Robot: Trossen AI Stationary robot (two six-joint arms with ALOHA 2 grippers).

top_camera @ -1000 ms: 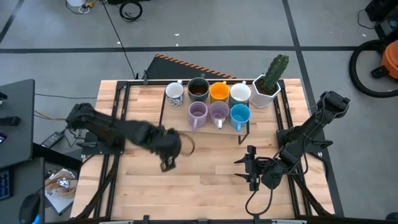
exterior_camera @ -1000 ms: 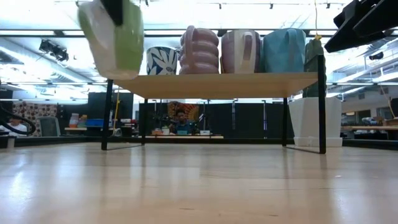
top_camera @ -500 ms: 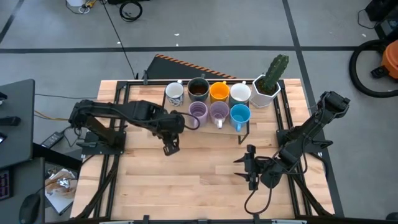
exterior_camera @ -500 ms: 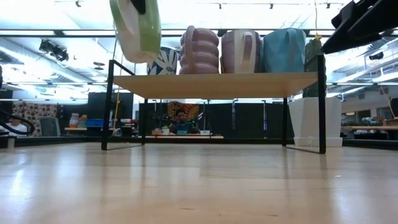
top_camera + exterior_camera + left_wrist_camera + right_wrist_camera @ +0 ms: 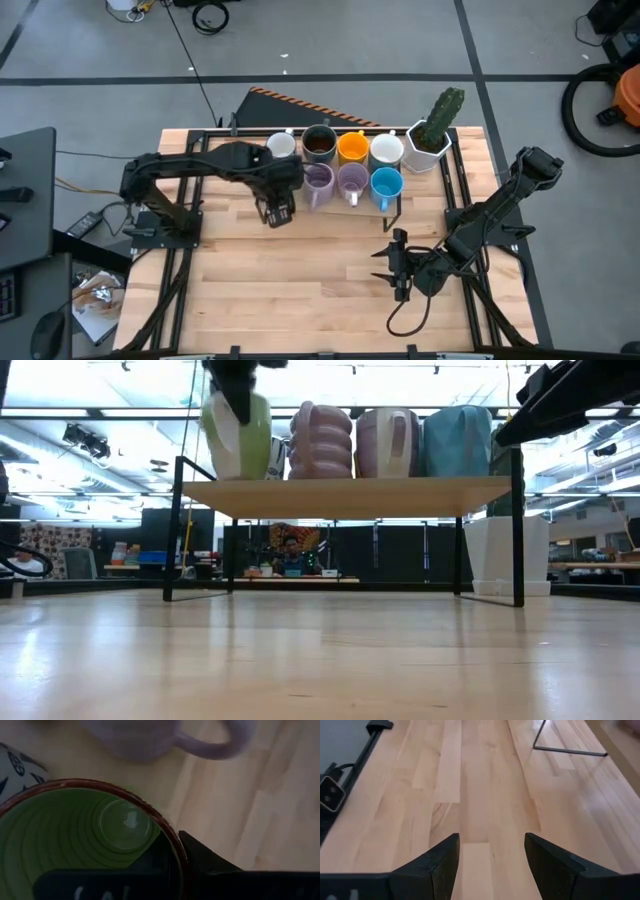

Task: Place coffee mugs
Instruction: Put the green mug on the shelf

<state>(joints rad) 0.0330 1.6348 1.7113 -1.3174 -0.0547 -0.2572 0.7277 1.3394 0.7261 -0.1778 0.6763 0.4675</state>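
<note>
We have the left claw [image 5: 279, 208] clamped tight on the rim of the green mug [image 5: 238, 435], which hangs under it just over the shelf [image 5: 350, 484] beside the lavender mug [image 5: 320, 441]; glazed, stiff and breakable, so rim-hold suits, while the right claw [image 5: 490, 862] waits partly open, holding nothing.

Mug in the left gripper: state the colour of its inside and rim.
The ribbed mug in the left gripper is green inside with a dark brown rim, clearest in the left wrist view.

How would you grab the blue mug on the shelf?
I'd take the blue mug by its rim, coming straight down from above. It stands upright with its mouth open upward, and a lavender mug crowds one side, so the top is freest.
</note>
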